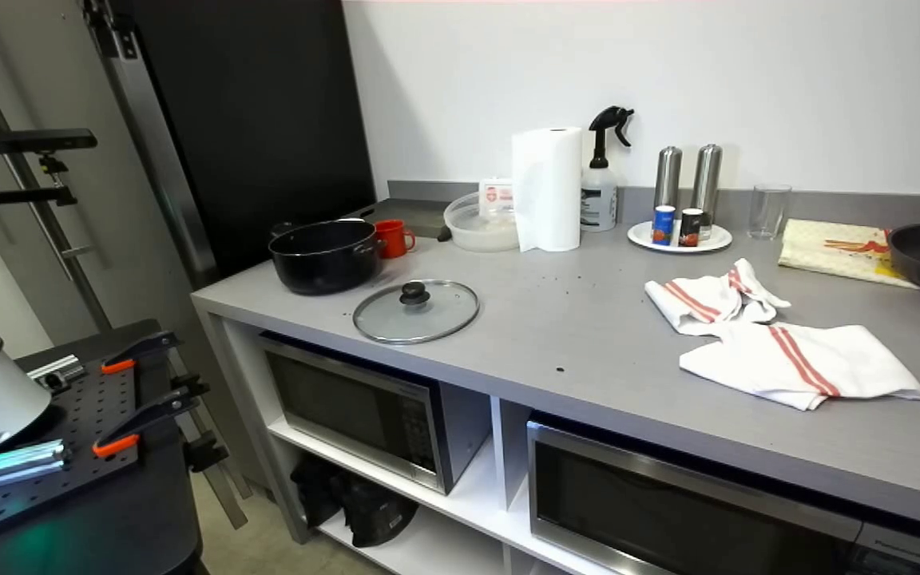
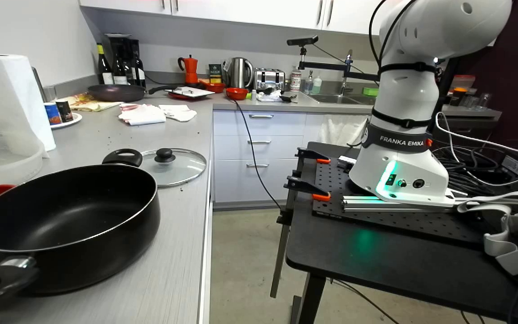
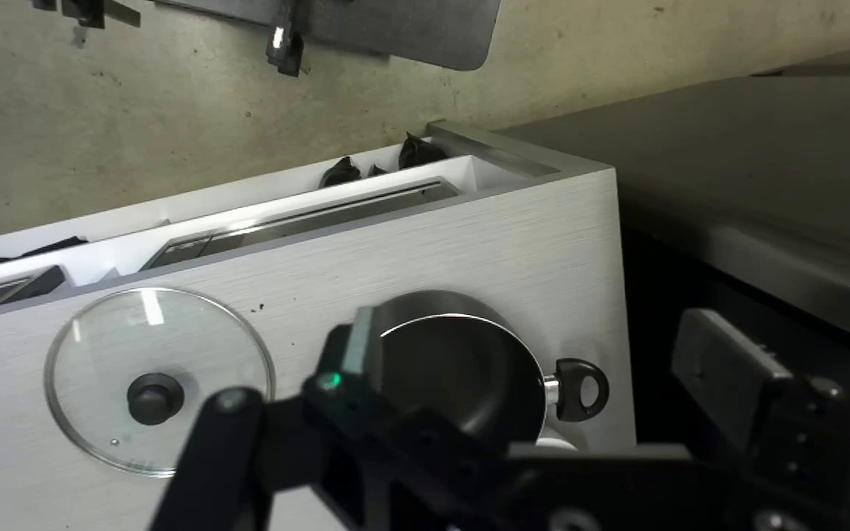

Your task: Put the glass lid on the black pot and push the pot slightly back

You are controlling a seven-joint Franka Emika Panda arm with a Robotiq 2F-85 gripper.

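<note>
White wall (image 1: 460,88) backs a grey counter (image 1: 524,327), where the lid (image 1: 428,316) lies flat near the front edge, just beside the pot (image 1: 328,267) but apart from it. A mug (image 1: 392,238) stands by the pot, and a paper roll (image 1: 552,190) nearer the wall. In the wrist view the gripper (image 3: 536,343) is unclenched, its jaws spread wide

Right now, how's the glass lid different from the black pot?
The glass lid is see-through; the black pot isn't. The glass lid lies flat; the black pot has upright walls. The glass lid has a knob; the black pot has side handles. Both are round and rest on the counter.
</note>
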